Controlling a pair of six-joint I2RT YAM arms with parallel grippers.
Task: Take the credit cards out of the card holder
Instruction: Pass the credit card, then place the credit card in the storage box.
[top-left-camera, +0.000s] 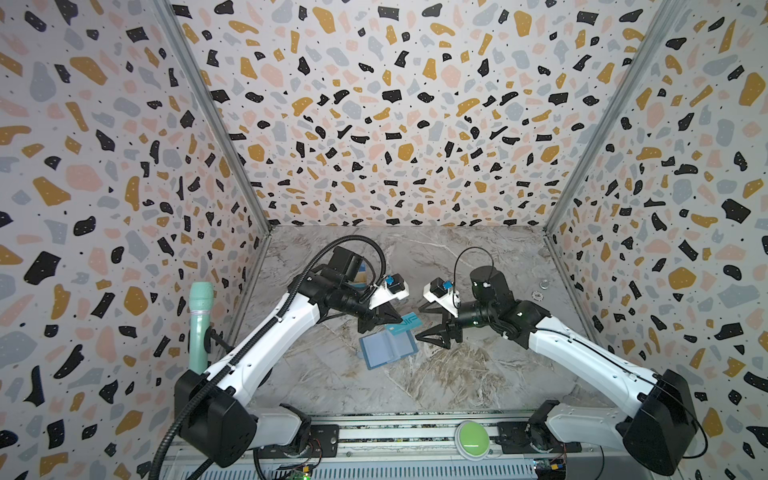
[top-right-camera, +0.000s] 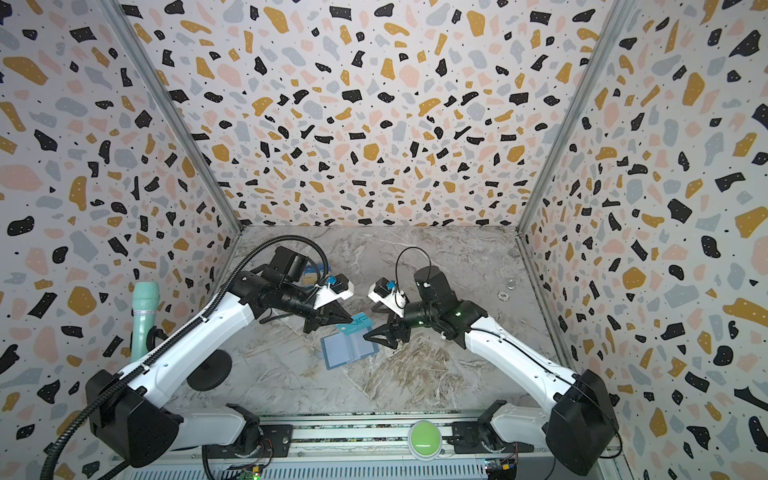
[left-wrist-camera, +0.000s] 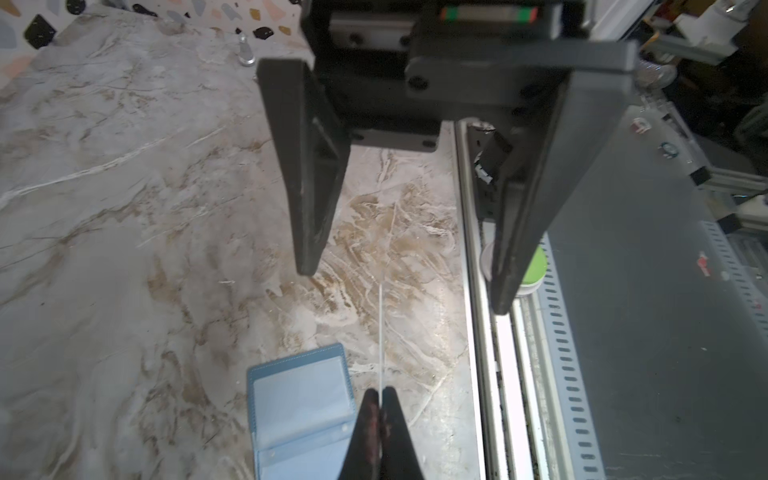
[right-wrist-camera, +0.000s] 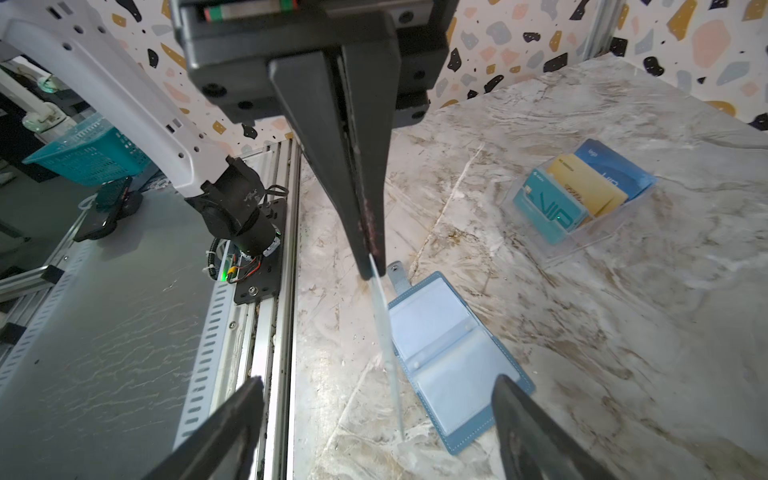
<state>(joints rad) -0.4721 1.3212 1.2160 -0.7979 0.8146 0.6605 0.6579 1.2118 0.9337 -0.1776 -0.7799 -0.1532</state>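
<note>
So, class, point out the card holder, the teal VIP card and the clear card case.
card holder (right-wrist-camera: 446, 316), right wrist view, a clear inner sleeve.
teal VIP card (top-left-camera: 404, 325), a top view, its printed face.
clear card case (right-wrist-camera: 594, 239), right wrist view, its bare wall.

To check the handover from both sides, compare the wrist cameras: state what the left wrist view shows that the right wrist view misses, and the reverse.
Only the left wrist view: the green button, partly hidden behind a finger of the open right gripper, and a small silvery object far off. Only the right wrist view: the clear case of cards and a teal basket. Both: the open card holder lying flat, and the card, seen edge-on, pinched in the shut left gripper.
</note>
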